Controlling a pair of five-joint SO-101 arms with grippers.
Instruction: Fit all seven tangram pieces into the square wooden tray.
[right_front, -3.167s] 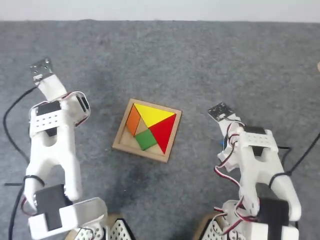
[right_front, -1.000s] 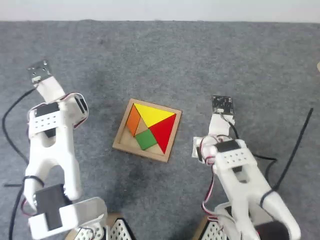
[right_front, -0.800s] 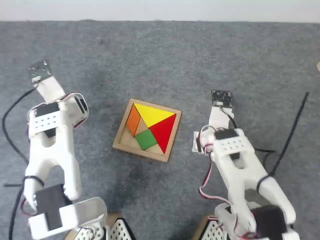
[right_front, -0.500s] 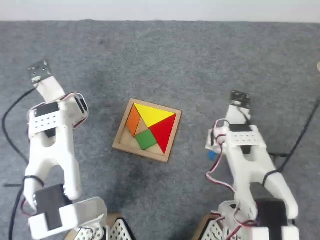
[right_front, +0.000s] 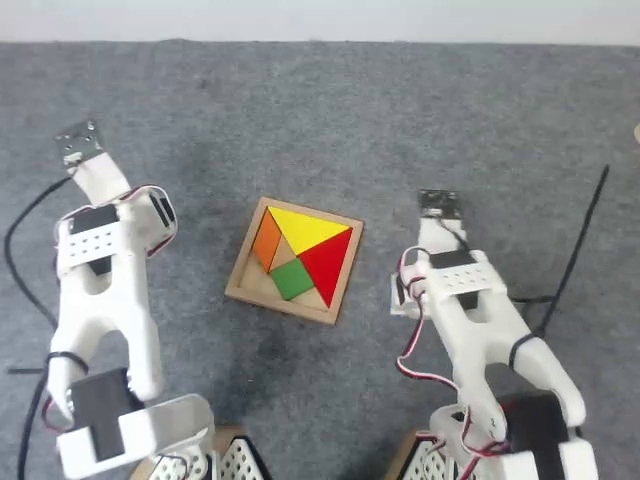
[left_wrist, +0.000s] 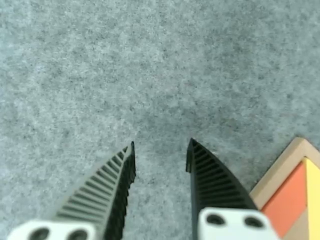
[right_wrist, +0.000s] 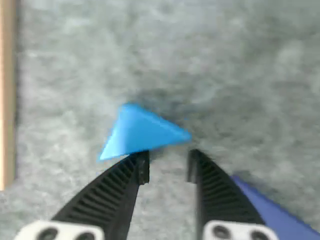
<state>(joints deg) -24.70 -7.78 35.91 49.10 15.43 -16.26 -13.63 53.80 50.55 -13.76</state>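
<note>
The square wooden tray (right_front: 335, 308) lies mid-table and holds a yellow triangle (right_front: 303, 228), a red triangle (right_front: 328, 262), an orange piece (right_front: 266, 240) and a green square (right_front: 291, 279). In the right wrist view a light blue triangle (right_wrist: 142, 134) lies on the carpet just past my right gripper (right_wrist: 167, 156), which is open with nothing between its fingers. A dark blue piece (right_wrist: 262, 212) lies beside one finger. The right arm (right_front: 455, 285) stands right of the tray. My left gripper (left_wrist: 161, 145) is open over bare carpet, near the tray's corner (left_wrist: 292, 155).
Grey carpet covers the whole table. The left arm (right_front: 100, 260) stands well left of the tray. Cables (right_front: 575, 260) trail from the right arm. The tray's edge (right_wrist: 7, 95) shows at the side of the right wrist view.
The right arm swung out to the right, then came back toward the tray. A light blue piece seen beside it half a second ago is now under the arm. The left arm kept still.
</note>
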